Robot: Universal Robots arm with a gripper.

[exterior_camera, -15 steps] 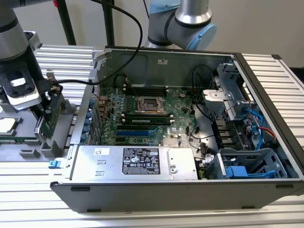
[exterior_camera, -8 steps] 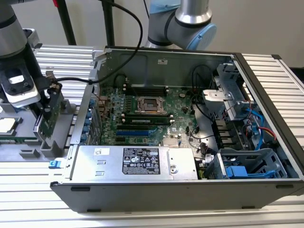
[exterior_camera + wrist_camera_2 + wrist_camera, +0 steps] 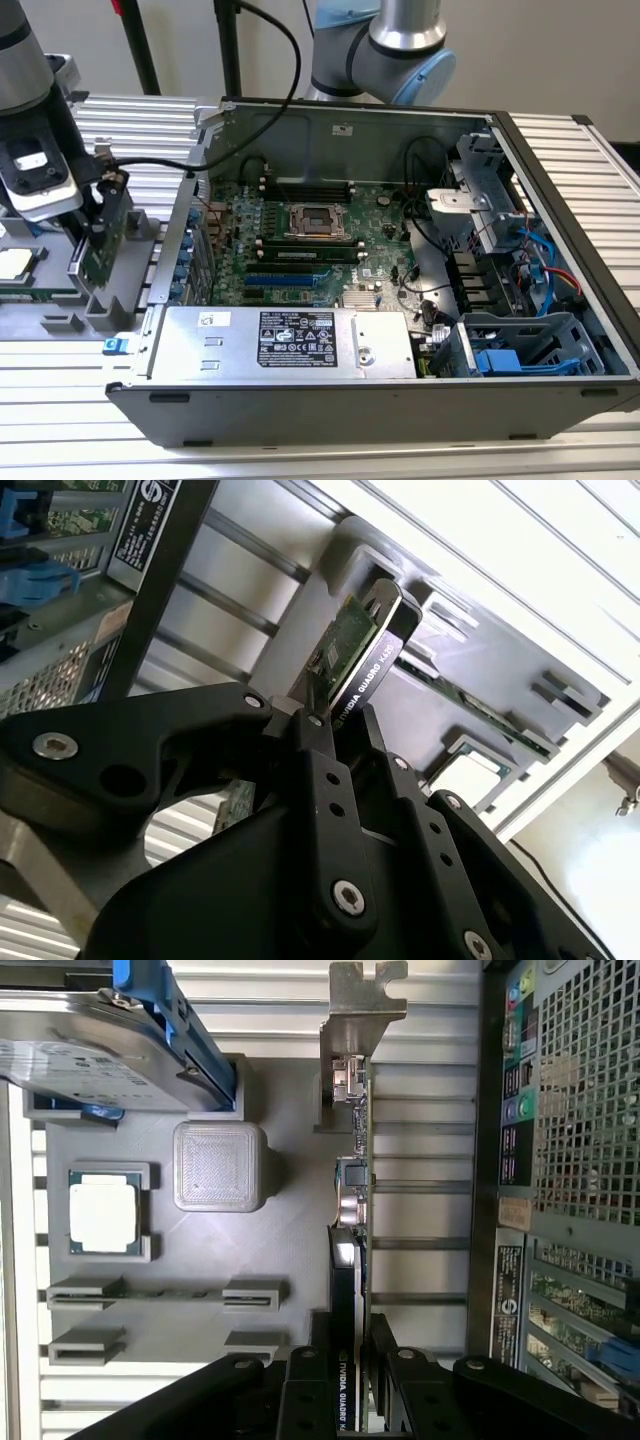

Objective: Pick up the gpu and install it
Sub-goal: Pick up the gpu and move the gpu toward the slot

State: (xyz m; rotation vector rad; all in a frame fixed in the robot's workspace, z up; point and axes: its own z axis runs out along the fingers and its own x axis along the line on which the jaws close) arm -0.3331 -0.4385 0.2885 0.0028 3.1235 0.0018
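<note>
- Ribbed aluminium worktop carries an open computer case, with a grey parts holder on the exterior view's left of it.
- Inside the case lies a green motherboard. A silver power supply sits along the near wall, and blue drive brackets fill the near corner on the exterior view's right.
- The holder has several pockets. In the first wrist view a processor sits in a square pocket, and a hard drive with a blue clip stands in another.
- The gpu stands upright on edge at the holder, just outside the case's wall on the exterior view's left.
- In the first wrist view the card is seen edge-on, its silver end bracket pointing away from the arm.
- The gripper is over the card, and its black fingers are clenched on the card's upper edge, one on each face.
- Whether the card's lower edge is seated in its slot or raised just clear of it cannot be told.
</note>
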